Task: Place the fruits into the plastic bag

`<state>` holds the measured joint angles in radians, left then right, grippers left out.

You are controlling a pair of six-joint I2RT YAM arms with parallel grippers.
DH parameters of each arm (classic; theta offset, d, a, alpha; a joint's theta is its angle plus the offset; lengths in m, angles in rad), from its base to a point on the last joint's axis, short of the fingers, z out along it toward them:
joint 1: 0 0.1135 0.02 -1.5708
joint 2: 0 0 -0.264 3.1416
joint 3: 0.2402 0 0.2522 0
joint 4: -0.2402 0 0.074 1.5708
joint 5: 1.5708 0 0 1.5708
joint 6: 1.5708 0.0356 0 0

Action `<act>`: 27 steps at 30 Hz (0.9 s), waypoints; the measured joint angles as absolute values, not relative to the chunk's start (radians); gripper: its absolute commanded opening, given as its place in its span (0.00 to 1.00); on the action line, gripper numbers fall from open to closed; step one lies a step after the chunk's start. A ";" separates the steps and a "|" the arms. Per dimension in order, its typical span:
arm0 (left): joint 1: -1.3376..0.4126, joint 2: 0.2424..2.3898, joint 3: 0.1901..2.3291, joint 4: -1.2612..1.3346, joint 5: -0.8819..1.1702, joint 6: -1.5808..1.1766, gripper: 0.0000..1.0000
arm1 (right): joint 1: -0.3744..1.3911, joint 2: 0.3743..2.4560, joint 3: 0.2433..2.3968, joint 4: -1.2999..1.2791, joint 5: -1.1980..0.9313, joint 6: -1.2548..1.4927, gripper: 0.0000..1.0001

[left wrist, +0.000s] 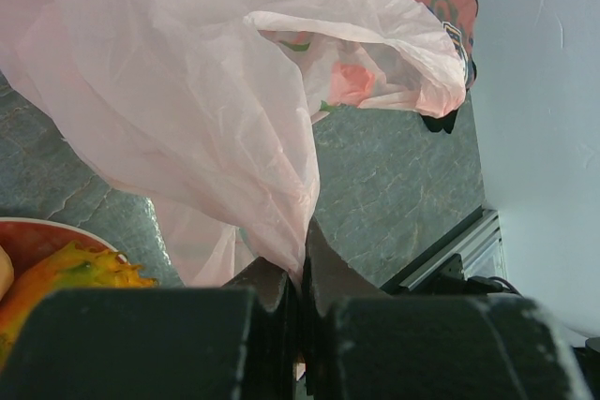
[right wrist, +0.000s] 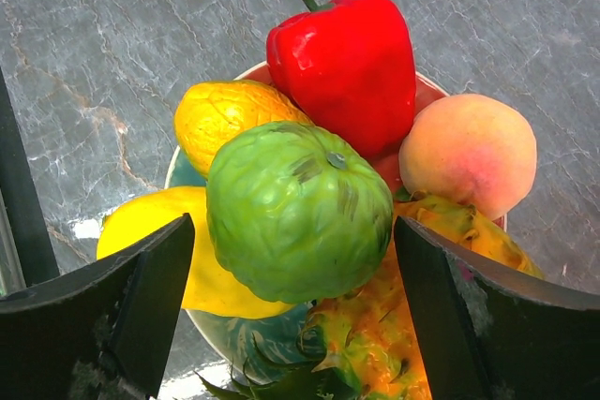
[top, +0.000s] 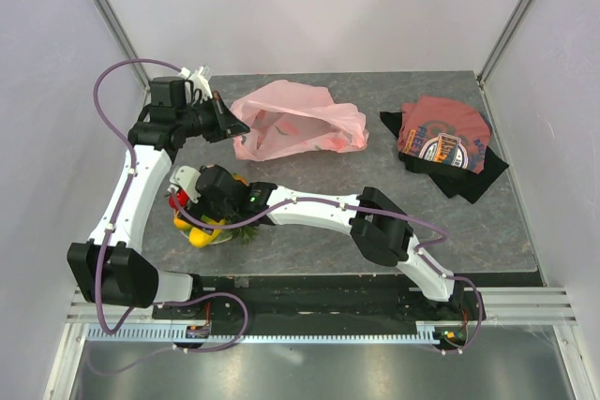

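Note:
The pale-pink plastic bag (top: 298, 122) lies at the back of the table, its mouth facing the front. My left gripper (top: 221, 119) is shut on the bag's edge (left wrist: 281, 231) and holds it up. The fruits are piled on a plate (right wrist: 248, 339): a green round one (right wrist: 295, 208) on top, a red pepper (right wrist: 347, 67), a peach (right wrist: 469, 152), two yellow ones (right wrist: 230, 114), and an orange pineapple (right wrist: 412, 325). My right gripper (right wrist: 295, 269) is open just above the pile, with its fingers on either side of the green fruit. From above, the arm hides most of the pile (top: 202, 231).
A folded dark-red printed T-shirt (top: 445, 142) lies at the back right. The table's near edge with a metal rail (top: 309, 311) runs along the front. Pale walls close in the left, back and right sides.

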<state>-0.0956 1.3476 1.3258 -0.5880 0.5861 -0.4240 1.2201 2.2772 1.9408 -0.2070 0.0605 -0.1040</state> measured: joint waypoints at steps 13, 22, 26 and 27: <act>-0.096 1.348 1.325 -0.596 0.586 -0.424 0.01 | 1.220 2.277 1.939 -0.166 0.061 -0.102 0.53; -0.096 1.347 1.325 -0.596 0.586 -0.424 0.02 | 1.220 2.199 1.797 -0.085 0.068 -0.090 0.43; -0.095 1.347 1.325 -0.596 0.586 -0.424 0.02 | 1.220 2.091 1.693 -0.061 0.066 -0.071 0.42; -0.094 1.347 1.325 -0.596 0.586 -0.424 0.02 | 1.220 2.065 1.676 -0.060 0.065 -0.064 0.42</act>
<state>-0.0944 1.3472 1.3247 -0.5964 0.5858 -0.4240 1.2201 2.0655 1.6756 -0.0601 0.0650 -0.0643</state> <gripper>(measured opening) 0.029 0.710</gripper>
